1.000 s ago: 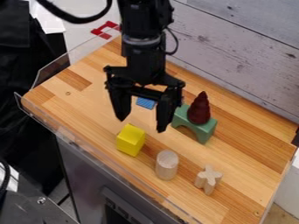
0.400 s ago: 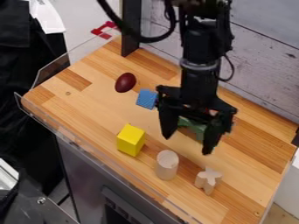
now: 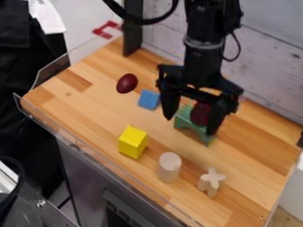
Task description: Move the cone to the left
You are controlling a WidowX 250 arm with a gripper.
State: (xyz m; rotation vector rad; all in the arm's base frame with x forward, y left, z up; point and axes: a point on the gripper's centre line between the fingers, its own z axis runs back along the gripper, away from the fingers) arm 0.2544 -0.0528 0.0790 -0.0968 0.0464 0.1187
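With its two fingers apart, the gripper (image 3: 190, 126) hangs over the right-middle part of the table, in front of the green arch. The dark red cone (image 3: 201, 114) stands on top of the green arch block (image 3: 184, 119). Part of the cone is hidden by the right finger and the gripper body. Whether the cone is between the fingers or behind them, I cannot tell.
Left of the arch are a blue block (image 3: 149, 99) and a dark red egg shape (image 3: 126, 83). Nearer the front are a yellow block (image 3: 133, 142), a pale cylinder (image 3: 169, 167) and a wooden cross-shaped piece (image 3: 211, 182). Clear low walls edge the wooden table (image 3: 77, 111).
The gripper has moved right from above the yellow block to the arch, dipping lower midway and then rising a little. The egg shape has come into sight.
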